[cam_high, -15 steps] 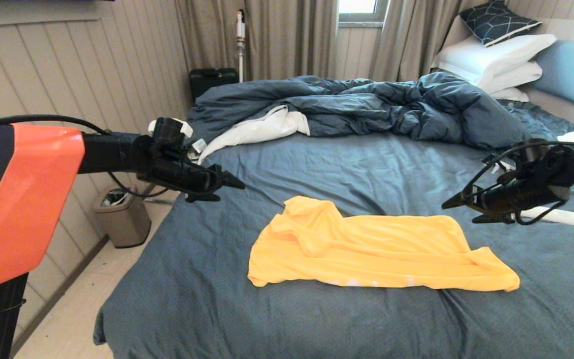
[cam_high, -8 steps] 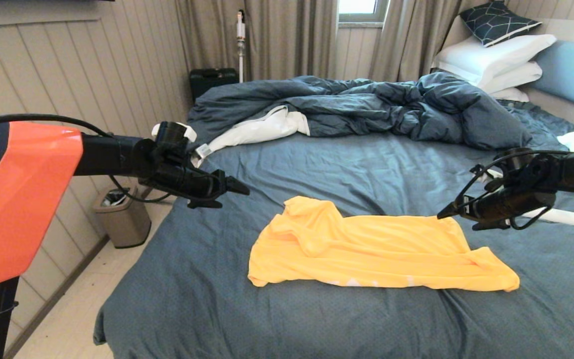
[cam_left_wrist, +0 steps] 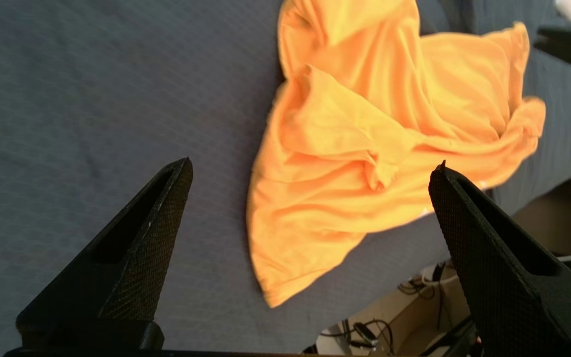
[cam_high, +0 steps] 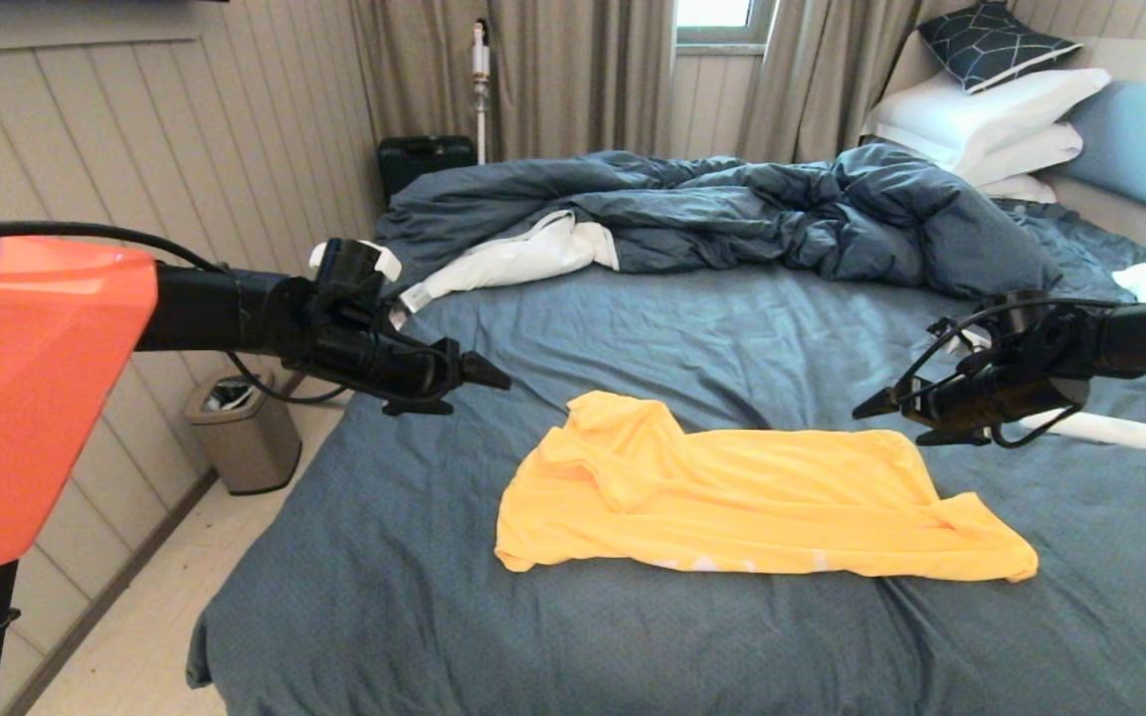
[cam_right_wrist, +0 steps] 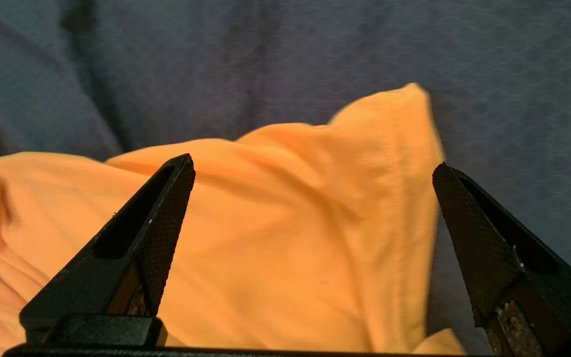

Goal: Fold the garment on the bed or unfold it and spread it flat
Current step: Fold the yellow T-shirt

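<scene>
Reaching for a soft, floppy shirt (cam_high: 732,497) — both grippers wide apart, holding nothing.
You should pinch its far corners — left gripper (cam_high: 478,383) and right gripper (cam_high: 881,413) hang above the bed (cam_high: 633,328).

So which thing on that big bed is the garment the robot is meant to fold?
Start with the bed, covered by a slate-blue sheet, with a rumpled dark blue duvet piled at the far side. On the bare sheet nearer the camera lies the garment, a crumpled T-shirt. It is the only bright yellow-orange thing there; everything around it is blue or white.
</scene>
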